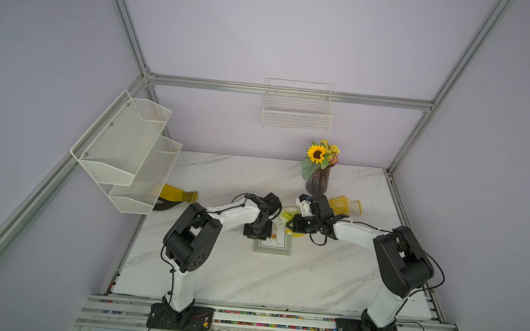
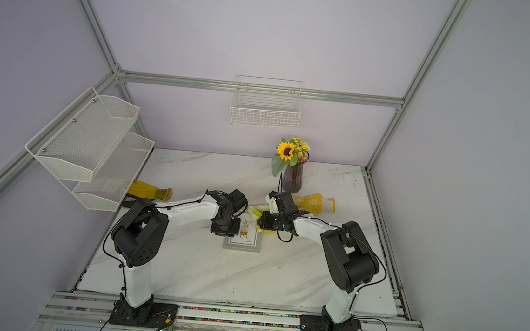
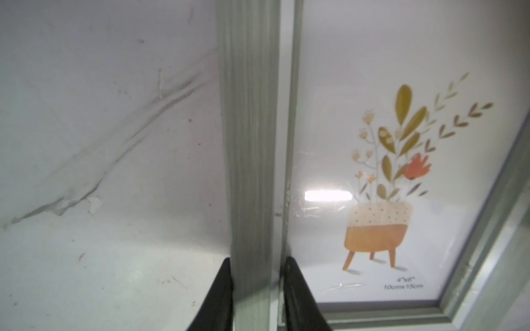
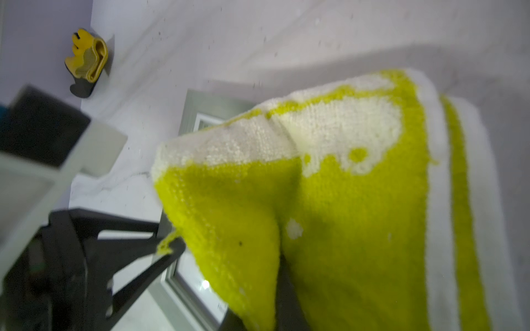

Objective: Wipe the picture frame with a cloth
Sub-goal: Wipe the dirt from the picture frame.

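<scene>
The picture frame [image 1: 272,249] lies flat mid-table in both top views [image 2: 242,246], grey-green with a white mat and a plant print. My left gripper [image 1: 258,235] stands over its left side. In the left wrist view this gripper [image 3: 259,266] is shut on the frame's left border [image 3: 249,143], one black finger on each side. My right gripper [image 1: 294,226] hangs over the frame's far right corner, shut on the cloth [image 1: 285,214]. In the right wrist view the yellow-green and white cloth [image 4: 344,200] drapes over the jaws and hides most of the frame [image 4: 195,106].
A dark vase with a sunflower [image 1: 317,181] stands behind the grippers, a yellow dotted glove [image 1: 344,205] beside it. A yellow-and-black item [image 1: 176,194] lies at the left under a white mesh shelf [image 1: 125,153]. A wire basket [image 1: 298,110] hangs on the back wall.
</scene>
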`<state>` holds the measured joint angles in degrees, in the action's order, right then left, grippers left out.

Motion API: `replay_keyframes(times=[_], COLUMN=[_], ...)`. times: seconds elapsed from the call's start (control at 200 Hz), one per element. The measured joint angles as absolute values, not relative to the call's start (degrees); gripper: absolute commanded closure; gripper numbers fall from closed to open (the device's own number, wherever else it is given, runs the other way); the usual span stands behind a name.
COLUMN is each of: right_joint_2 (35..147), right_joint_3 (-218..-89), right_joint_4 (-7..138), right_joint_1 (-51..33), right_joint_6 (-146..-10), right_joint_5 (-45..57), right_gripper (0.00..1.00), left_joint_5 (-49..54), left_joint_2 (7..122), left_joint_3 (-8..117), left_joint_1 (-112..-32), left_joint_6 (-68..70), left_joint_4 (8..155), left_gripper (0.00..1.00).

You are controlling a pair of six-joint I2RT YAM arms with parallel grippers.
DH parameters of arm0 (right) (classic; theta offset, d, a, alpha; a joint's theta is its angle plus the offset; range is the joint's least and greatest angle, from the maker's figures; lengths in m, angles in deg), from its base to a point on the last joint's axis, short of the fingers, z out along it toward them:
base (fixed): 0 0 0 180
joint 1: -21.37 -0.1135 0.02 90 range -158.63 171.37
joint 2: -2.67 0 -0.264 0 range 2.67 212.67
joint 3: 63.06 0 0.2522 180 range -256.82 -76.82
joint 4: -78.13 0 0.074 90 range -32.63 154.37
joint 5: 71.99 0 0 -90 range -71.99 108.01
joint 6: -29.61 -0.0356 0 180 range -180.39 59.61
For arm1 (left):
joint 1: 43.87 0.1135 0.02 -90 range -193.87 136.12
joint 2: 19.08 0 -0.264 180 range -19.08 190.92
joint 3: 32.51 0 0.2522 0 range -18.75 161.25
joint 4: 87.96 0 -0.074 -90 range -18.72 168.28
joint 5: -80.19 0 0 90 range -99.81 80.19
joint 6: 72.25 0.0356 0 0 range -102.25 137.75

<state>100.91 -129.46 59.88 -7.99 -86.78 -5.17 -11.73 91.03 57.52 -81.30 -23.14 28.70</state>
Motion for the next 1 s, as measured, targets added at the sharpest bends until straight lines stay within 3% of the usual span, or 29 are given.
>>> replay_keyframes(times=[0.29,0.505,1.0], right_joint_2=[82.83,80.63,107.73], right_joint_3=[-113.29,-115.01,-141.79], right_joint_4=[60.06,56.01,56.71], right_joint_1=[-18.5,-19.09,-19.14], right_joint_6=[-98.61,-100.64,-93.05], right_joint_5=[-2.26,1.85,4.71], right_gripper=[1.0,1.0,1.0], left_joint_5=[-11.53,-11.22,-12.38], left_joint_2=[91.07,90.52,86.33], left_joint_3=[57.52,56.56,49.94], left_joint_1=[-81.3,-81.3,-82.27], left_joint_6=[-25.23,-26.81,-27.4], left_joint_4=[28.72,29.62,35.61], left_gripper=[0.85,0.85,0.85])
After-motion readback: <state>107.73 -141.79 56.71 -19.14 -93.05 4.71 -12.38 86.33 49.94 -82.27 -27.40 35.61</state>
